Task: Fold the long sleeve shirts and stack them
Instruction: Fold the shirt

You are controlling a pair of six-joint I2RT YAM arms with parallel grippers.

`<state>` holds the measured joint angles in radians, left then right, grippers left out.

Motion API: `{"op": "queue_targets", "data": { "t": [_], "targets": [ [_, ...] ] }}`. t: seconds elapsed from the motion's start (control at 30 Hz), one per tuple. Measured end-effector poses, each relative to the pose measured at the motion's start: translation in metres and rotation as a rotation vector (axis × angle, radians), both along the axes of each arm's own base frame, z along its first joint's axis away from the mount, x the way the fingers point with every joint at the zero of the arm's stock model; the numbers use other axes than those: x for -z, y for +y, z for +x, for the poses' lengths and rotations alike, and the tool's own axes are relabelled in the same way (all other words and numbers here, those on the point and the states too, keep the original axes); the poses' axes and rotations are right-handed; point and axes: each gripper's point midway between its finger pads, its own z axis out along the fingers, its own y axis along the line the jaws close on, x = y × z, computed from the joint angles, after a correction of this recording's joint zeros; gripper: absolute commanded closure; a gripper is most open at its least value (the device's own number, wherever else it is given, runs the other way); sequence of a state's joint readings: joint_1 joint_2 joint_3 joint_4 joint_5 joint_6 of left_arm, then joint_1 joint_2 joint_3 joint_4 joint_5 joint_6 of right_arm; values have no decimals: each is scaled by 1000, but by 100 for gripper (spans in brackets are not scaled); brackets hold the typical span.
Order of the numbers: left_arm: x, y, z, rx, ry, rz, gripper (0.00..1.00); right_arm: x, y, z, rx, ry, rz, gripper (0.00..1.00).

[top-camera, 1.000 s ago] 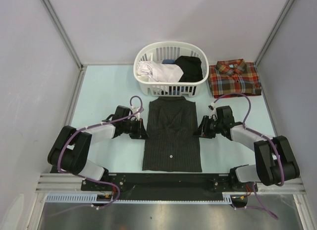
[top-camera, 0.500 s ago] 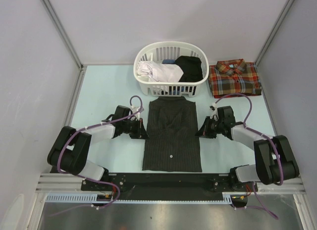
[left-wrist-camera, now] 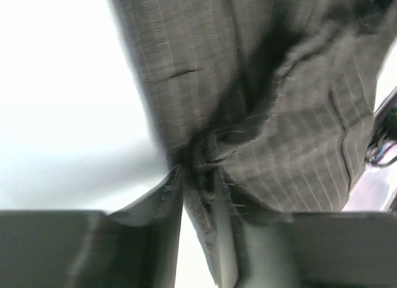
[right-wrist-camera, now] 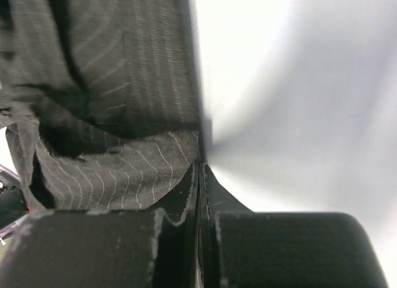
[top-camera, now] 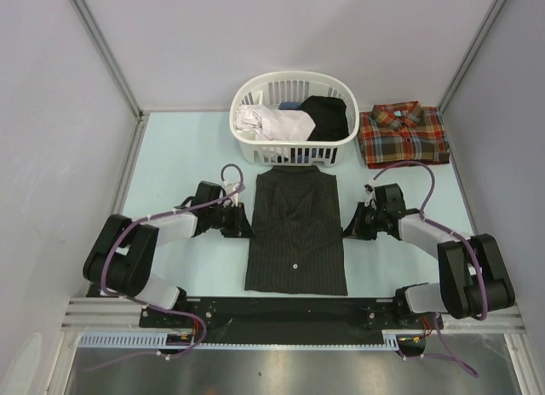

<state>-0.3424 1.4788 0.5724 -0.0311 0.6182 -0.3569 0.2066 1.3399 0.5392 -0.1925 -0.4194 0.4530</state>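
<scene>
The black pinstriped long sleeve shirt (top-camera: pixel 294 233) lies folded flat at the table's middle, collar toward the back. My left gripper (top-camera: pixel 245 222) sits low at its left edge. Its jaws are a narrow way apart, and the shirt's puckered hem (left-wrist-camera: pixel 201 195) runs between the fingers (left-wrist-camera: pixel 170 195), with light showing beside it. My right gripper (top-camera: pixel 347 225) is at the shirt's right edge with its jaws pressed together (right-wrist-camera: pixel 200 167). The striped cloth (right-wrist-camera: pixel 111 71) lies beside its tips and I see none between them. The plaid long sleeve shirt (top-camera: pixel 403 134) rests folded at the back right.
A white laundry basket (top-camera: pixel 295 75) with white, blue and black clothes stands just behind the black shirt's collar. Grey walls close in the left, right and back sides. The arms' bases and a rail run along the near edge.
The right gripper's jaws have closed and it has shifted slightly outward at the shirt's right edge. The left gripper has stayed at the left edge, its jaws parting a little.
</scene>
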Motion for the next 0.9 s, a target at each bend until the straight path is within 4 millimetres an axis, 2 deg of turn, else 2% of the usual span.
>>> {"op": "queue_targets", "data": {
  "t": [0.03, 0.13, 0.17, 0.2, 0.27, 0.3, 0.37, 0.43, 0.47, 0.53, 0.57, 0.67, 0.8, 0.9],
  "targets": [
    [6, 4, -1, -8, 23, 13, 54, 2, 0, -2, -5, 17, -2, 76],
    [1, 9, 1, -18, 26, -4, 39, -6, 0, -1, -32, 26, 17, 57],
    [-8, 9, 1, -12, 10, -24, 27, -14, 1, 0, -38, 15, 32, 51],
    [-21, 8, 1, -5, -19, -54, 22, -26, 3, 2, -49, -17, 54, 38],
    [-60, 1, -2, 26, -129, -137, 15, -61, 11, 4, -66, -121, 117, 24],
    [-82, -4, -6, 48, -191, -190, 14, -80, 17, 1, -78, -179, 152, 13],
    [-110, -17, -19, 101, -270, -272, 13, -121, 38, -9, -137, -313, 241, 3],
    [-120, -35, -41, 171, -274, -349, 12, -140, 64, -28, -213, -358, 328, 0],
    [-117, -44, -53, 198, -245, -374, 6, -143, 80, -41, -261, -352, 380, 0],
    [-99, -54, -76, 220, -135, -405, 4, -127, 102, -66, -315, -243, 444, 0],
    [-83, -55, -87, 215, -63, -399, 3, -113, 107, -75, -316, -175, 448, 0],
    [-44, -50, -107, 158, 125, -343, 0, -67, 109, -97, -274, 36, 424, 0],
    [-15, -43, -103, 82, 235, -283, 1, -26, 100, -107, -182, 208, 375, 0],
    [-17, -44, -98, 80, 299, -305, 1, -23, 97, -102, -132, 273, 405, 0]
  ]
}}
